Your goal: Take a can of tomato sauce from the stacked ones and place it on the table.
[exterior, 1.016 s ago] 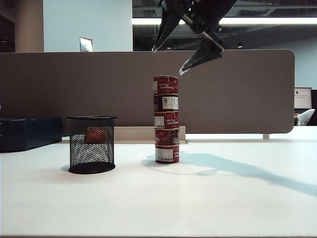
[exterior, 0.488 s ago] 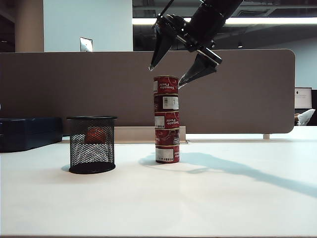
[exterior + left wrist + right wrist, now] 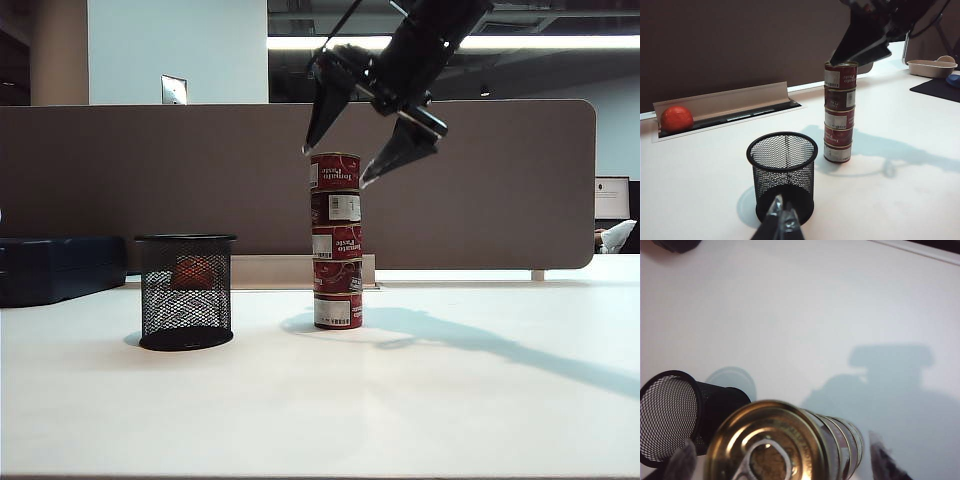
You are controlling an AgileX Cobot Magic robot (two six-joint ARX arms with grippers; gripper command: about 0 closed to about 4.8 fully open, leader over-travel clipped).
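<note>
Several short tins, the stacked ones (image 3: 336, 260), stand in one column on the white table (image 3: 450, 400). The top one is the bright-red can of tomato sauce (image 3: 335, 171) (image 3: 840, 75); its metal lid (image 3: 767, 445) fills the right wrist view. My right gripper (image 3: 336, 166) (image 3: 782, 462) is open and straddles that top can from above. One fingertip (image 3: 306, 149) is at its upper left edge, the other (image 3: 366, 182) beside its right side, both with a gap. My left gripper (image 3: 782, 220) is shut and empty, well above the table near the mesh cup.
A black wire-mesh cup (image 3: 185, 290) (image 3: 783, 172) stands left of the stack. An orange-red ball (image 3: 676, 118) lies in a recessed tray by the brown-grey divider panel (image 3: 480, 200). A dark blue box (image 3: 60, 268) sits at far left.
My right gripper has come down from above the stack until its open fingers flank the top can. The stack and the cup have not moved.
</note>
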